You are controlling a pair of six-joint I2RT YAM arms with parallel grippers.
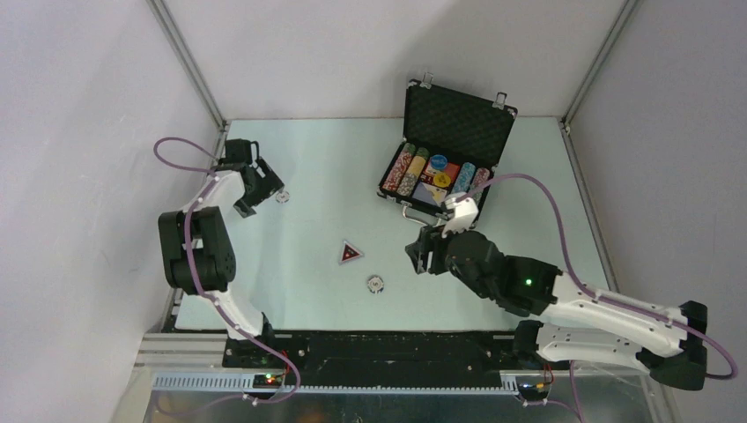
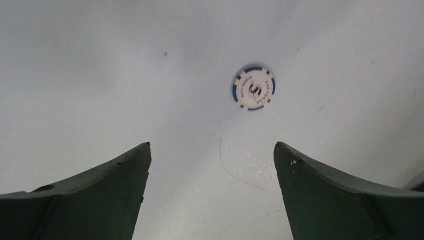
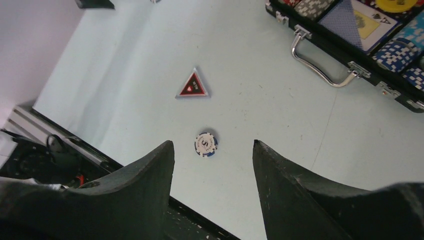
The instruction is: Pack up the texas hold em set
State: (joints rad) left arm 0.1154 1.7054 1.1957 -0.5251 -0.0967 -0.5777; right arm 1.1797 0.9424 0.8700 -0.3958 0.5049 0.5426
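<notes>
1. Case (image 1: 458, 128): black, lid propped upright; stands toward the far right corner of the table (image 1: 317, 159); rows of chips, cards and coloured discs seated inside; handle (image 3: 322, 67) faces the near edge.
2. Far chip (image 2: 253, 88): white with blue edge marks; flat on the table near the far left corner; not packed.
3. Near chip (image 3: 206, 144): same pattern; flat, close to the middle of the near edge; not packed.
4. Triangle piece (image 3: 192, 85): dark red, pale border; flat at mid-table, just beyond the near chip and apart from it; not packed.
5. Left fingers (image 2: 115, 185): spread wide, holding nothing; poised above the far chip, which lies ahead of the tips, not between them.
6. Right fingers (image 3: 135, 190): partly spread, holding nothing; held high, short of the near chip, which shows beyond the gap between them.
7. Handling note, judged: the step looks like gathering loose chips; a thin disc on a smooth top offers little edge to pinch; set the tips squarely either side, lower until they meet the table, close slowly; the left pair needs to reach forward first; lift level, release low over a chip row in the case.
8. Surface: pale blue-green, matte, lightly specked; one fine scratch by the far chip.
9. Room: plain white walls (image 1: 88, 88) on three sides; metal posts (image 1: 189, 62) at the far corners; black rail (image 1: 379, 348) along the near edge.
</notes>
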